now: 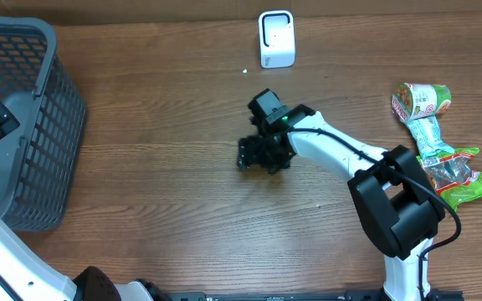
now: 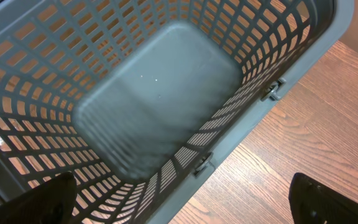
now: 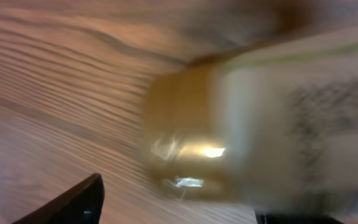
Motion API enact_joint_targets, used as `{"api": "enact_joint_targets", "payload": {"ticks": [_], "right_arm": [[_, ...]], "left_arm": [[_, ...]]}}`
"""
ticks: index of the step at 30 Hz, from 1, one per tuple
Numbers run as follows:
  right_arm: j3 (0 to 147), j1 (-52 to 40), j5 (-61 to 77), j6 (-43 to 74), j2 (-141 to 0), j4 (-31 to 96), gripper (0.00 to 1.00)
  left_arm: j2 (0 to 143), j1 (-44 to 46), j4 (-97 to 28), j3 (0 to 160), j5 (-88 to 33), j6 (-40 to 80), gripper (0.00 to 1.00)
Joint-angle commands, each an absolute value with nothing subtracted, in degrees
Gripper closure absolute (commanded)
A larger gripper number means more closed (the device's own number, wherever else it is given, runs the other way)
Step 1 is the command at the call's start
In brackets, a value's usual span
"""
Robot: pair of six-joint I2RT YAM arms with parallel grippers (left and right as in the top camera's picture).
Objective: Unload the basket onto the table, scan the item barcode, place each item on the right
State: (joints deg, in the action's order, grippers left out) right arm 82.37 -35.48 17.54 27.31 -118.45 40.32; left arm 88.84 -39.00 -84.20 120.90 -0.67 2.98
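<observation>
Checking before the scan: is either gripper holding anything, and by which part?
The left gripper is open and holds nothing. A blurred gold-ended item sits between the fingers of the right gripper, but whether it is gripped cannot be told.

A grey lattice basket (image 1: pixel 53 142) is sitting at the left edge of the wooden bench (image 1: pixel 157 192); a labelled can (image 1: pixel 421 100) and green packets (image 1: pixel 458 176) are lying together by the right edge.

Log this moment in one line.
left gripper open over basket | right gripper mid-table, blurred gold-capped item between its jaws, grip unclear | scanner apart
</observation>
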Motion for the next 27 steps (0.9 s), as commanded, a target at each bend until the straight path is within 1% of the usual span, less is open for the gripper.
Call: {"api": "enact_joint_targets", "payload": {"ticks": [1,4,8,10,12,13,15,19,22,27], "right_arm": [[83.5,-34.7,15.3,23.5,-116.4,34.6,0.18],[86.1,-34.2,16.2,18.1,-116.2,34.8,0.16],[92.4,-33.1,15.3,10.7,-116.2,40.9,0.13],[97.4,-31.9,13.8,4.8,-116.2,45.7,0.11],[101.0,-30.9,12.1,-2.6,-116.2,50.1,0.06],[102.2,-30.4,11.0,-6.2,-116.2,51.9,0.0],[103.0,-29.4,8.3,-15.3,-116.2,55.1,0.0],[102.0,-26.5,9.1,-31.0,-117.6,60.2,0.0],[101.3,-24.3,10.0,-34.8,-119.3,60.8,0.0],[101.1,-20.9,17.1,-40.8,-121.9,60.5,0.0]], "left_arm": [[88.4,-39.0,-84.1,121.6,-0.9,3.4,0.0],[88.4,-39.0,-84.1,121.6,-0.9,3.4,0.0],[88.4,-39.0,-84.1,121.6,-0.9,3.4,0.0],[88.4,-39.0,-84.1,121.6,-0.9,3.4,0.0],[88.4,-39.0,-84.1,121.6,-0.9,3.4,0.0],[88.4,-39.0,-84.1,121.6,-0.9,3.4,0.0],[88.4,-39.0,-84.1,121.6,-0.9,3.4,0.0],[88.4,-39.0,-84.1,121.6,-0.9,3.4,0.0],[88.4,-39.0,-84.1,121.6,-0.9,3.4,0.0],[88.4,-39.0,-84.1,121.6,-0.9,3.4,0.0]]}}
